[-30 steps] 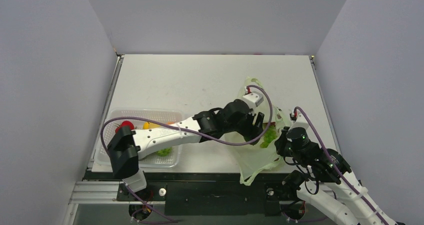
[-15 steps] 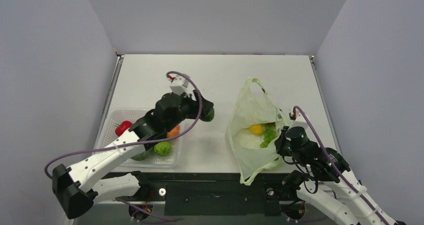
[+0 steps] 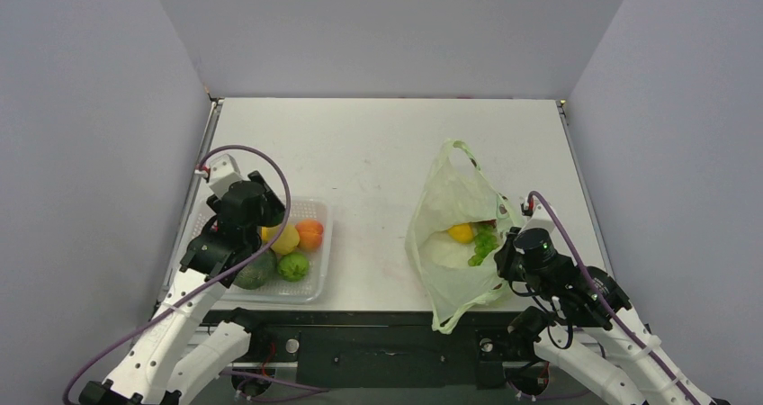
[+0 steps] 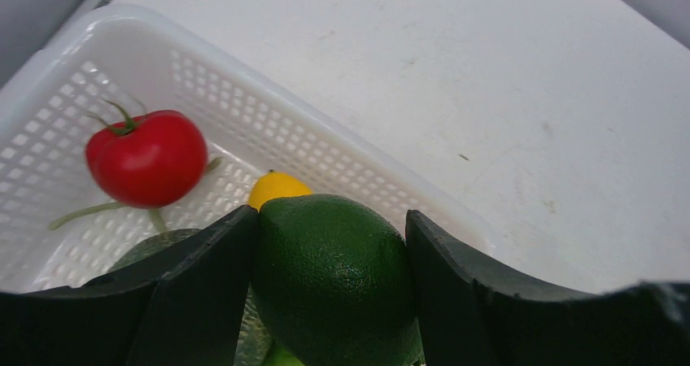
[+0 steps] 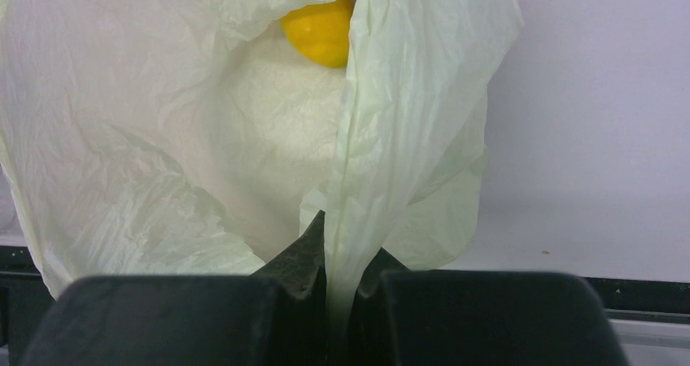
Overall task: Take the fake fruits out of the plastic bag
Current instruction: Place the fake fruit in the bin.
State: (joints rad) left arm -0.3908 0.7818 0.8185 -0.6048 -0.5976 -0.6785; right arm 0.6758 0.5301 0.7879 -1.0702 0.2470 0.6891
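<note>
L claw (image 4: 329,224) grips a dark green fruit (image 4: 334,289) over the basket (image 4: 268,114), w/ others already in. R claw (image 5: 340,278) pinches the plastic bag (image 5: 122,138); yellow fruit (image 5: 321,28) left inside.

The right pincer (image 5: 340,260) is clamped on a fold of the bag (image 5: 163,138), close to the near edge of the surface (image 5: 586,138). Past the fold the bag gapes open, and a yellow fruit (image 5: 321,31) shows deep inside, partly behind plastic.

table (image 3: 378,144) w/ basket (image 3: 327,247), plastic bag (image 3: 441,207)
</note>
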